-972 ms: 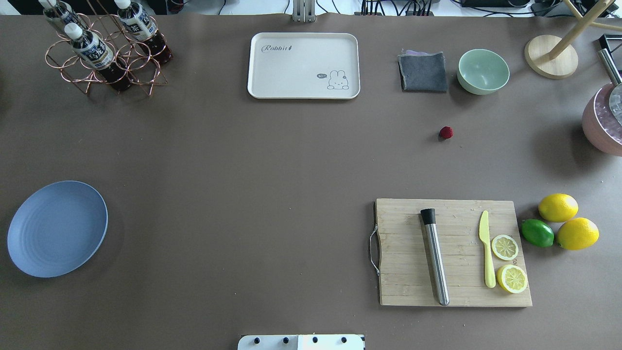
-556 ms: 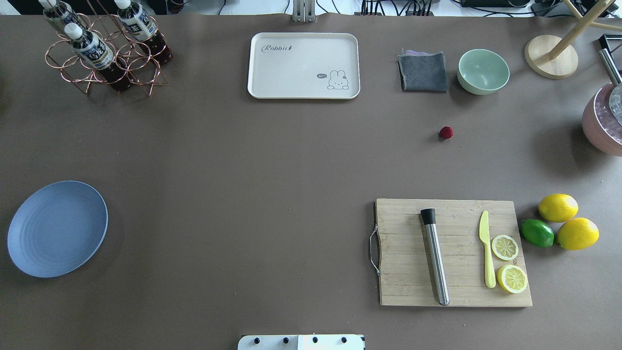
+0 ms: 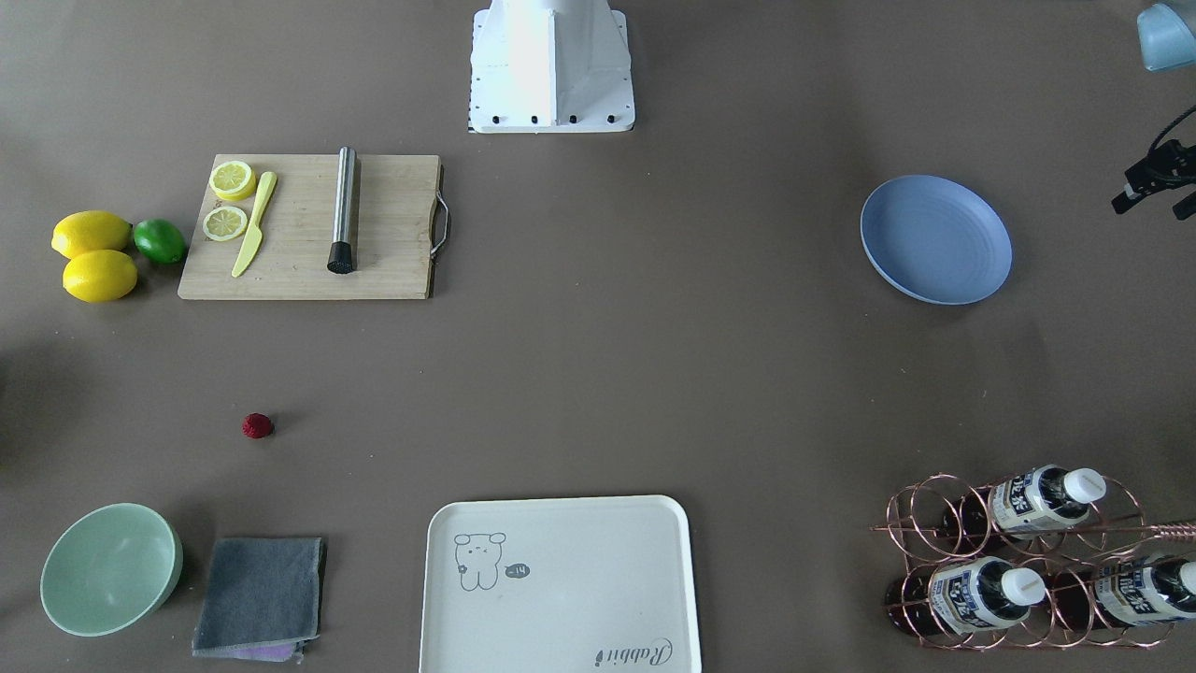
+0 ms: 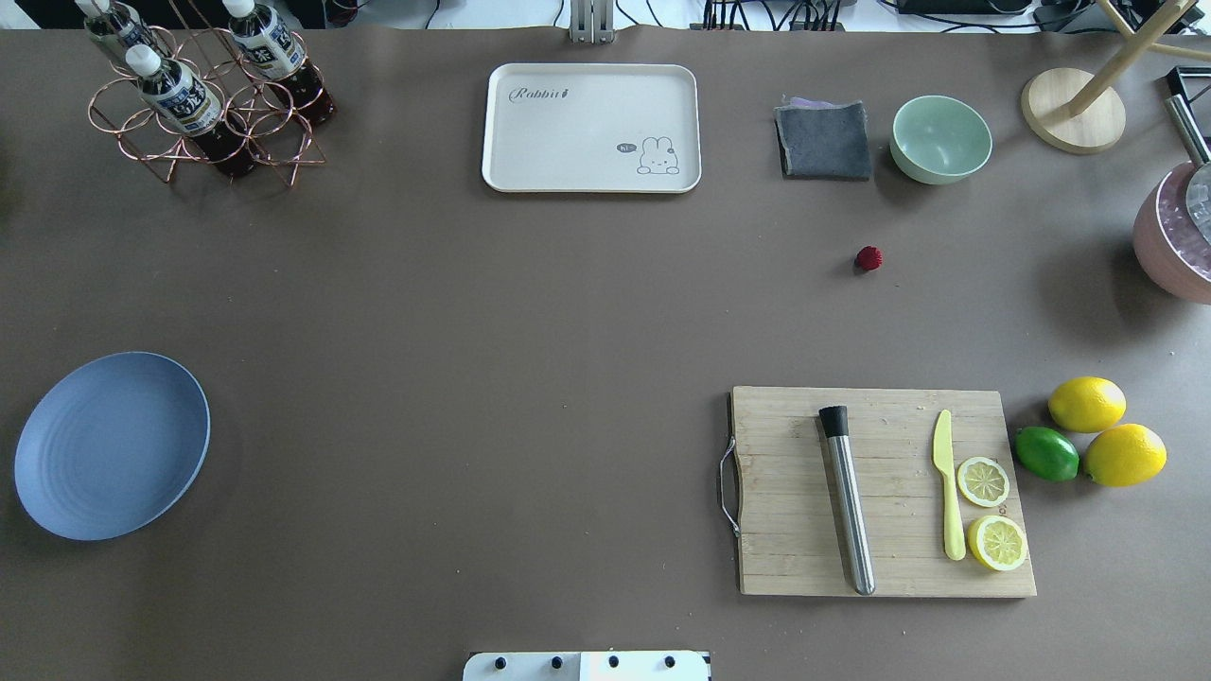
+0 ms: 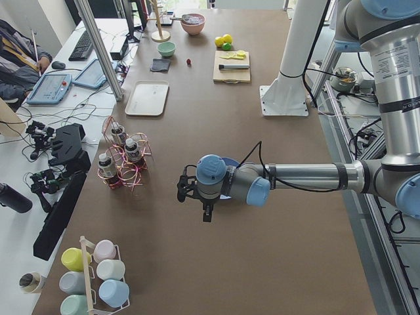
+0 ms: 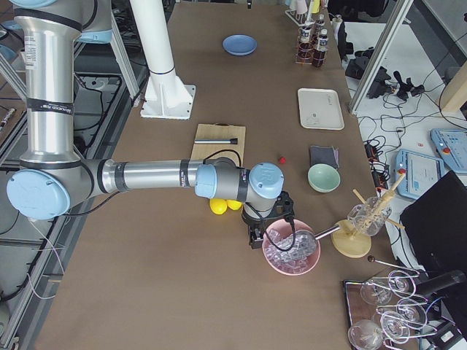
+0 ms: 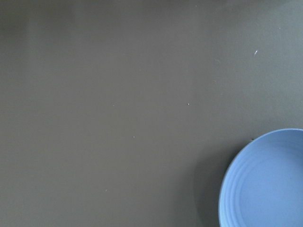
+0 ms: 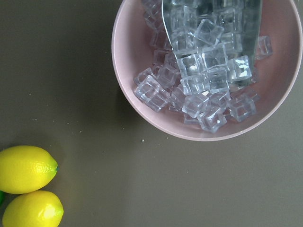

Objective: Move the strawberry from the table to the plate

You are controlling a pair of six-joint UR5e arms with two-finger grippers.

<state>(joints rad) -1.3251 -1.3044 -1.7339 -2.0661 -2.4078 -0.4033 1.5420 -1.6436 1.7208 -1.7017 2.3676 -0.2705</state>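
The strawberry (image 4: 868, 257) (image 3: 257, 425), a tiny dark-red berry, lies alone on the brown table (image 4: 492, 340) between the mint bowl and the cutting board. Far off at the table's left side sits the blue plate (image 4: 112, 445) (image 3: 935, 239), with nothing on it; its edge shows in the left wrist view (image 7: 265, 184). My left gripper (image 5: 195, 195) hangs above the table beside the plate. My right gripper (image 6: 257, 235) hovers at the rim of a pink bowl, well away from the strawberry (image 6: 282, 159). Both grippers are open.
A cutting board (image 4: 785, 492) holds a steel muddler, a yellow knife and lemon slices. Two lemons and a lime (image 4: 1045, 452) lie to its right. At the back stand a mint bowl (image 4: 940, 138), grey cloth (image 4: 825, 140), white tray (image 4: 568, 142) and bottle rack (image 4: 203, 104). The pink bowl (image 8: 142, 113) holds ice.
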